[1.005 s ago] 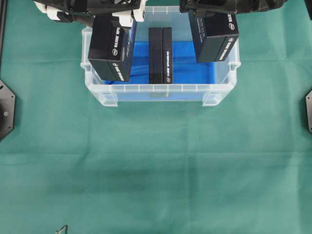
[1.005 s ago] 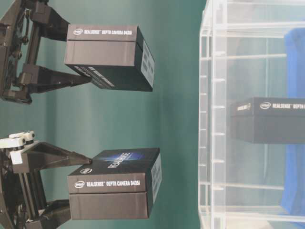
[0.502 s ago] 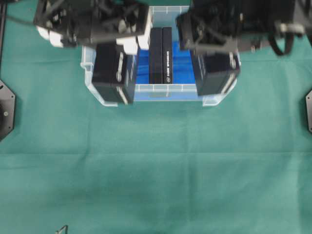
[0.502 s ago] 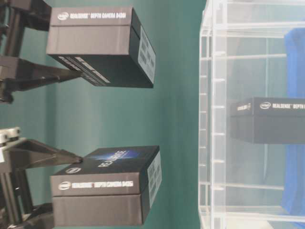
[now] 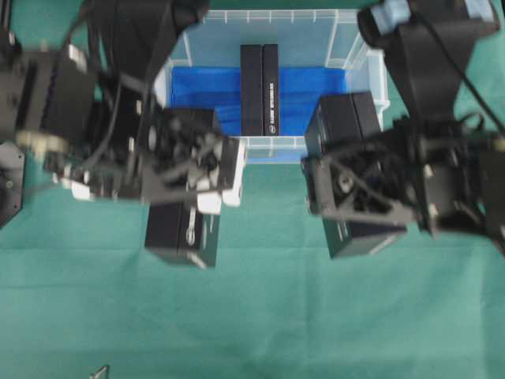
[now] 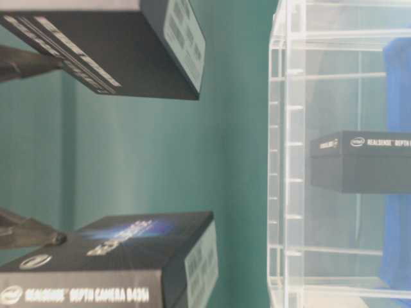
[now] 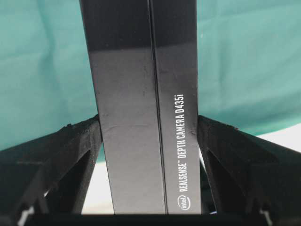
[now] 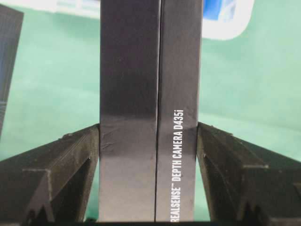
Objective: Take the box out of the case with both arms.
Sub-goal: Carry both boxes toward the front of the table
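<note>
The clear case (image 5: 276,144) stands at the back of the table, lined with a blue sheet (image 5: 197,91). One black box (image 5: 259,91) stands on edge in its middle and shows through its wall in the table-level view (image 6: 366,160). My left gripper (image 5: 188,185) is shut on a second black box (image 5: 181,237), held above the cloth in front of the case. Both fingers (image 7: 80,141) press that box's sides (image 7: 146,94). My right gripper (image 5: 359,197) is shut on a third black box (image 5: 363,237), its fingers (image 8: 225,150) flat against it (image 8: 150,84). Both held boxes (image 6: 128,263) (image 6: 128,51) hang clear of the case wall (image 6: 282,160).
Green cloth (image 5: 260,316) covers the table in front of the case. Black mounts sit at the left edge (image 5: 8,181) and the right edge (image 5: 499,180). A small dark object (image 5: 101,371) lies at the front left.
Both arms have carried their boxes from above the case toward the front of the table. The boxes now hang over the green cloth. The box in the case has not moved.
</note>
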Available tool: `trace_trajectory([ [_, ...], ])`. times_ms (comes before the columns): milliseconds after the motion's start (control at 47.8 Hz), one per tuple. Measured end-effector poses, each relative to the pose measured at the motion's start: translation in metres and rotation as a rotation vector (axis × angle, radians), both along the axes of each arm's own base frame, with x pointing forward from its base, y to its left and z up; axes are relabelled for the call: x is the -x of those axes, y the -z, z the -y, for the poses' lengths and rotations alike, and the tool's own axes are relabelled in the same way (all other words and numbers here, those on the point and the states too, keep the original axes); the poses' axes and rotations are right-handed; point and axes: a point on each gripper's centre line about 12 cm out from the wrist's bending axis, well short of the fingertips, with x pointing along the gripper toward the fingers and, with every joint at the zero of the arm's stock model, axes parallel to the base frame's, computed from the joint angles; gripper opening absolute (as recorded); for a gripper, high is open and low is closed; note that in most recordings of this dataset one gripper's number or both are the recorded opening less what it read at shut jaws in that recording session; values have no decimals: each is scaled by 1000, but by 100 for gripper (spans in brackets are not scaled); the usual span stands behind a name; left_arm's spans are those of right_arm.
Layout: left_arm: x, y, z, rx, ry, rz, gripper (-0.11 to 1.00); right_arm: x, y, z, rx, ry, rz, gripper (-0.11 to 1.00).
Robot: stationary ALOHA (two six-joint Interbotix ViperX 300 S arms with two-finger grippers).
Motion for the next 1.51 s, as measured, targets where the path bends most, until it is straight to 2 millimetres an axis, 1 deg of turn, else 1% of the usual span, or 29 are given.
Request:
trace_trajectory([
  [105, 3, 1, 19, 9, 1, -2, 64, 3, 0, -14, -5, -3, 14, 67],
  [230, 7, 2, 37, 19, -13, 1, 64, 7, 0, -30, -10, 0, 30, 67],
  [440, 10, 5, 57, 21, -18, -5, 64, 6, 2, -50, -12, -10, 35, 67],
  [523, 12, 4, 62, 22, -14, -2, 64, 4, 2, -54, -9, -13, 30, 67],
  [733, 13, 5, 65, 19, -11, -3, 64, 2, 1, -58, -3, -5, 4, 67],
  [1507, 13, 5, 64, 14, -16, -5, 64, 4, 2, -57, 7, 8, -15, 67],
])
